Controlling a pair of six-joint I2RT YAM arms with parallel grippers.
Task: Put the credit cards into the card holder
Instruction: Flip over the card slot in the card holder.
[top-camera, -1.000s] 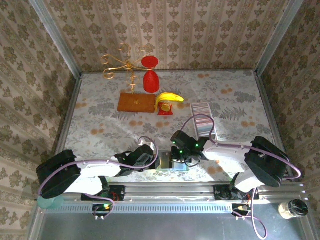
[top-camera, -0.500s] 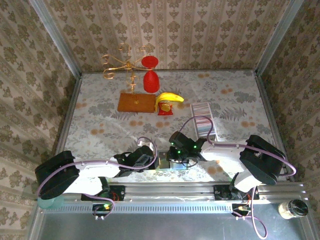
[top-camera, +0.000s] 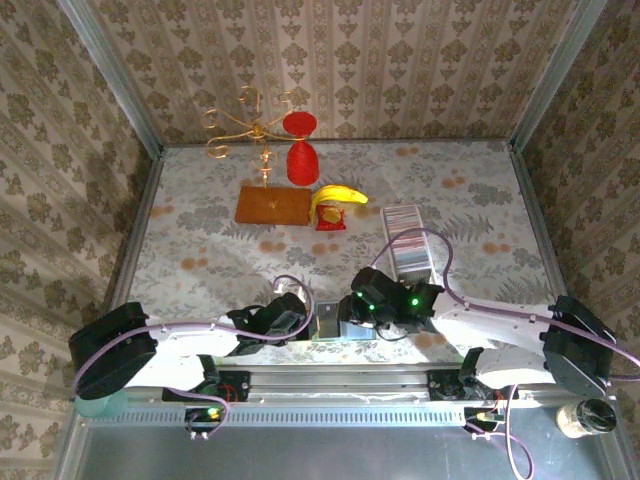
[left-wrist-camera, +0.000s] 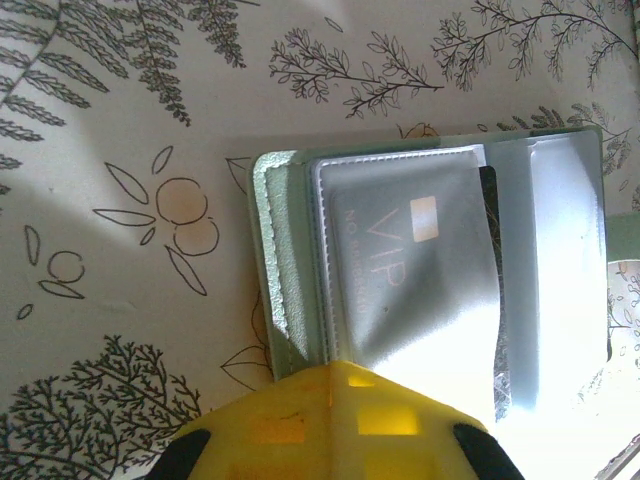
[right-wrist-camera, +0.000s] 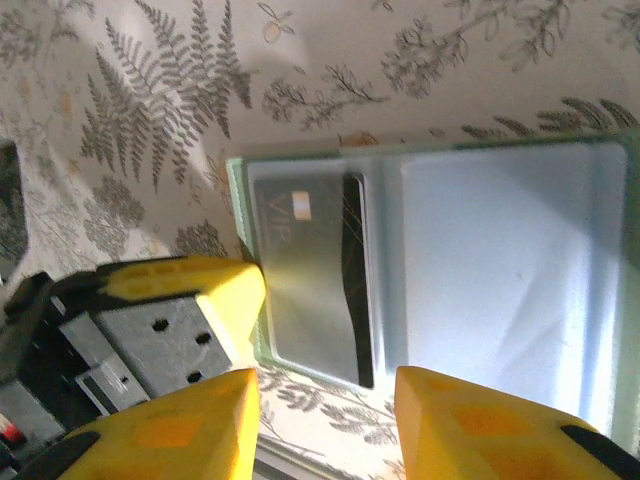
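Card holder (left-wrist-camera: 272, 300) cover: pale green, matt, leather-like, stitched along the edge.
Pockets (left-wrist-camera: 560, 280): clear plastic, glossy, bright with glare.
VIP card (left-wrist-camera: 400, 270): grey plastic, smooth, satin, with a gold metallic chip.
Credit cards (top-camera: 403, 218): thin plastic edges.
Table cover (left-wrist-camera: 120, 120): matt printed sheet; cloth or paper cannot be told.
Fingers (right-wrist-camera: 480, 425) of the right gripper (right-wrist-camera: 325, 385): yellow plastic, matt.
Board (top-camera: 273, 205): brown, wood-like, matt.
Stand (top-camera: 262, 130): gold wire, metallic, shiny.
Rail (top-camera: 340, 380): bare metal, dull sheen.
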